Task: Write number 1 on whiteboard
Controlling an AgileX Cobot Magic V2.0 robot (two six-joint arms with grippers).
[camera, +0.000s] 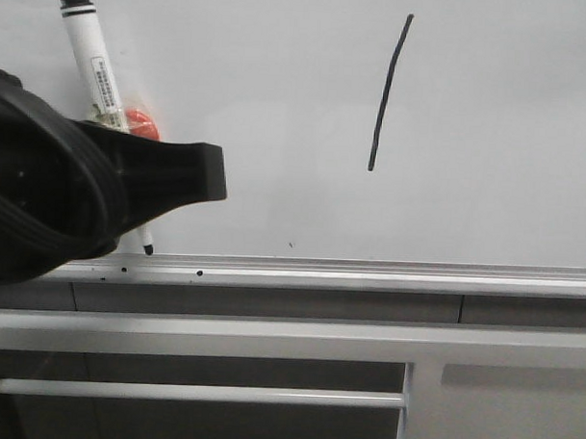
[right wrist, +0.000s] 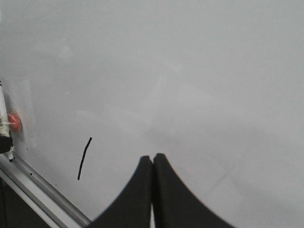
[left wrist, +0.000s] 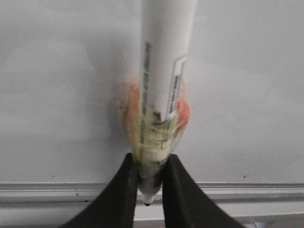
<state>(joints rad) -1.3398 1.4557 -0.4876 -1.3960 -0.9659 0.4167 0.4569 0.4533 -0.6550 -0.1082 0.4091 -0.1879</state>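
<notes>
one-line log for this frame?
left tool: shut on marker | right tool: shut, empty | 1: drawn | whiteboard

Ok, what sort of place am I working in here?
Probably a lab or test bench for writing, not a home. A large whiteboard stands upright with an aluminium strip along its edge, a black stroke is drawn on it, and the left claw grips a marker.

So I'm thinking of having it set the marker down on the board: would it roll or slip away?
Probably it would roll: the marker is a round, smooth barrel, and the whiteboard looks glossy and stands upright. The orange wrap near its tip may damp rolling somewhat. It looks stiff and light, held firmly in the left tool.
</notes>
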